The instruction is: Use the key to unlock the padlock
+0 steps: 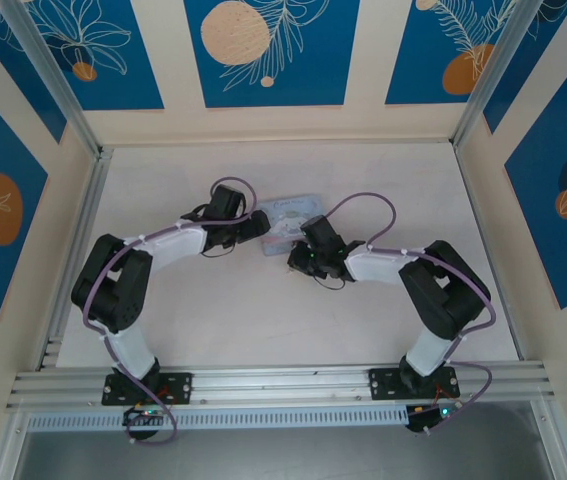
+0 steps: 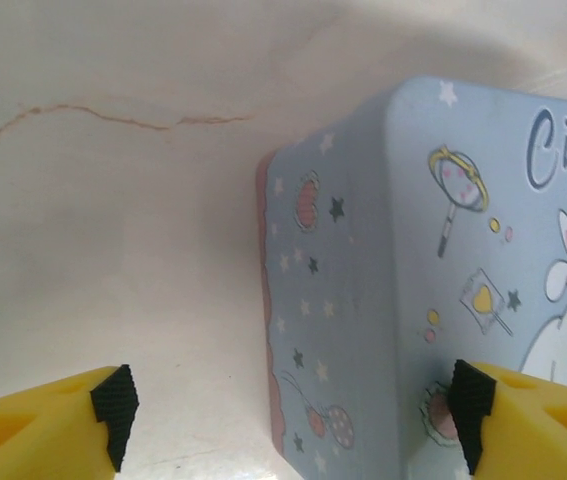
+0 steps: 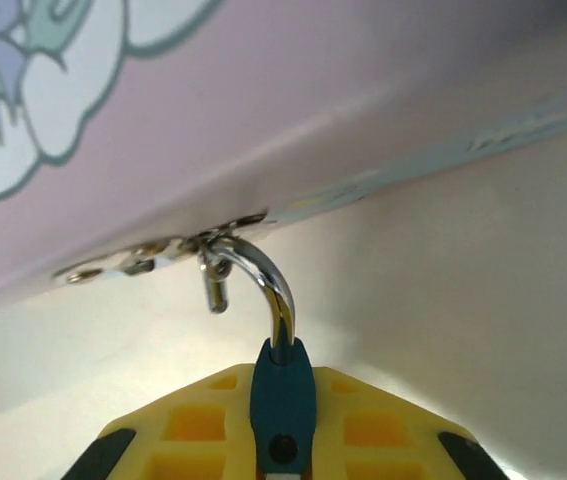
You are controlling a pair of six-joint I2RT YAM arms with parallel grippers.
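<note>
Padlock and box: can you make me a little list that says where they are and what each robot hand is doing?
tin box: light blue with a cartoon picture, on the table between the two arms
padlock: small, dark blue body, at the side of the box
shackle: silver, hooked through the box's latch
right gripper: shut on the padlock's body
left gripper: open, one finger on each side of the box's corner
</note>
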